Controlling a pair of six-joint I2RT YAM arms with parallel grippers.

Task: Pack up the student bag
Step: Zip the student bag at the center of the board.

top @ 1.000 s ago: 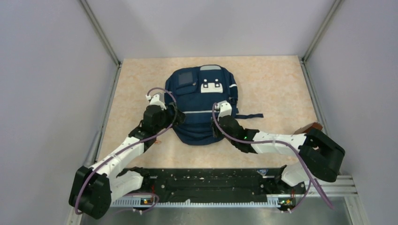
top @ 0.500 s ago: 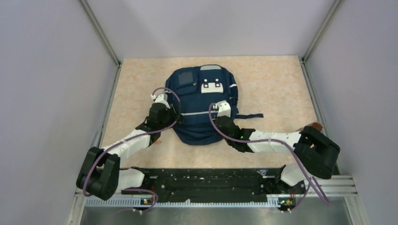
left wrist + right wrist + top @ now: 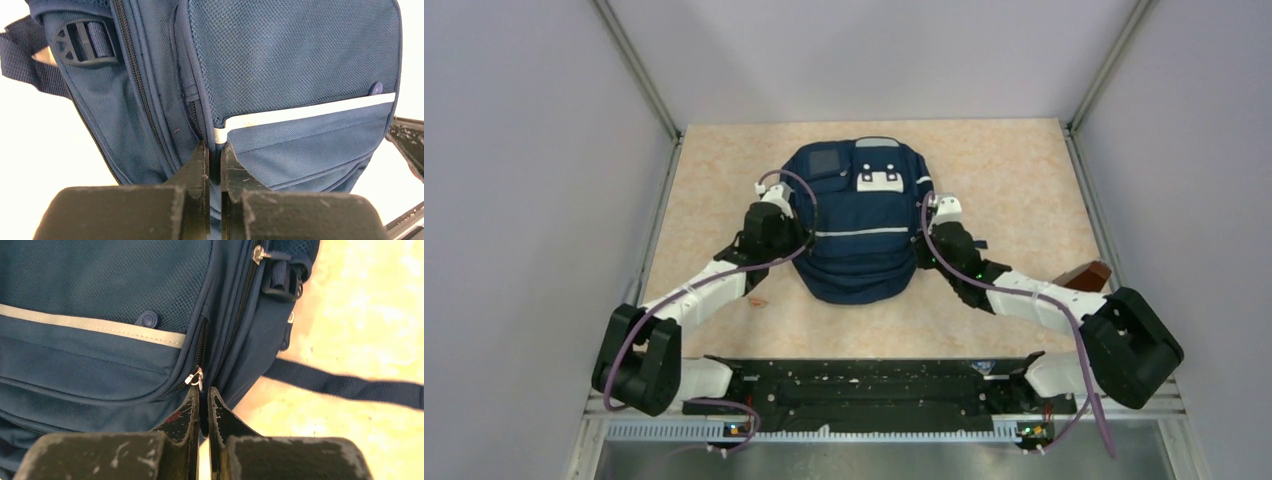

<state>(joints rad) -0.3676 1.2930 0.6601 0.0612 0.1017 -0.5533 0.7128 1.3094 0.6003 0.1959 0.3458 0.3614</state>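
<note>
The student bag (image 3: 862,225), navy blue with thin pale stripes and white patches, lies front side up in the middle of the table. My left gripper (image 3: 798,232) is at its left side, shut on a fold of the blue fabric (image 3: 235,120) just below the end of a white stripe (image 3: 305,112). My right gripper (image 3: 921,252) is at the bag's right side. Its jaws are shut on the blue tab of a silver zipper pull (image 3: 196,378). Blue cloth fills the narrow gap of the left gripper (image 3: 214,150) (image 3: 204,392), the blue tab that of the right.
A brown object (image 3: 1084,275) lies at the table's right edge beside my right arm. A dark strap (image 3: 345,385) trails from the bag over the beige tabletop (image 3: 1004,170). A small reddish mark (image 3: 757,300) sits near my left forearm. Metal rails border the table.
Both grippers have shut on the bag. The right gripper shifted from the bag's lower right to its right side, the left moved farther up its left side. The bag lies much as before.
</note>
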